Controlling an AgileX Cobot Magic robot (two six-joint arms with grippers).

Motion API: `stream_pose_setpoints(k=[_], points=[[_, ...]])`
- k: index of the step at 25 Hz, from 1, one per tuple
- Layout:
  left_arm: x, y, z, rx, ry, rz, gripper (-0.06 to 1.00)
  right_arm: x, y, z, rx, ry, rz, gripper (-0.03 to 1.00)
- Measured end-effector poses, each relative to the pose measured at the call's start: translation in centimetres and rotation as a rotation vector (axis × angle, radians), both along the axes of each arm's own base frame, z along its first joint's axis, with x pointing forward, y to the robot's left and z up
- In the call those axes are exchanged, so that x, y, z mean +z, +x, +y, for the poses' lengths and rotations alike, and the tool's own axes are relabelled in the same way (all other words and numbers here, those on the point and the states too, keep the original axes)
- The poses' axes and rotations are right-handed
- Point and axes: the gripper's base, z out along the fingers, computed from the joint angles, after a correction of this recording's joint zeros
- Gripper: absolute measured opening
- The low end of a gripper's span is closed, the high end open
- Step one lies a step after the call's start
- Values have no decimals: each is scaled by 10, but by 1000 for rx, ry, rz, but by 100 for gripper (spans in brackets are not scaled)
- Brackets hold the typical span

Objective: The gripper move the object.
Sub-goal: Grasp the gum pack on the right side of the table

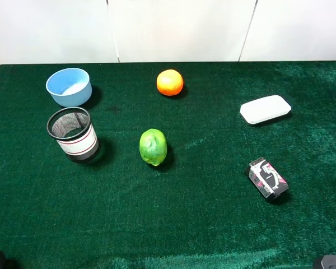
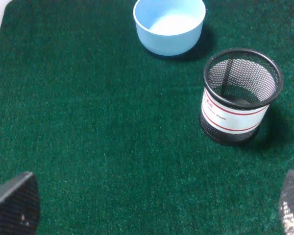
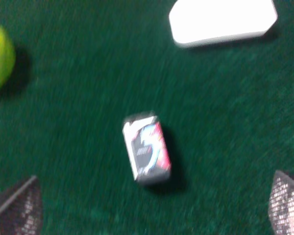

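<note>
Honestly, lining up matters most: I'd bring the right gripper (image 3: 154,198) down centred so it pinches the small black box (image 3: 146,149) across its narrow width. Its fingers are spread wide and hold nothing. The box lies flat on the green cloth (image 3: 78,122), between and ahead of them, well short of the white case (image 3: 223,22).

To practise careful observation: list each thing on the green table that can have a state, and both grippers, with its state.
Blue bowl: upright, empty.
Mesh cup: upright, empty.
White case: closed, lying flat.
Black box: lying flat, ungripped.
Left gripper: open, empty.
Right gripper: open, empty.
</note>
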Motion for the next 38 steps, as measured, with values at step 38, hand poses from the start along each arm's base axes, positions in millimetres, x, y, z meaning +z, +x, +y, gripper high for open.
stream_pose_setpoints(k=[38], points=[[0,0,0,0,0,0,99,-145,136,53,112,-240,563,69]])
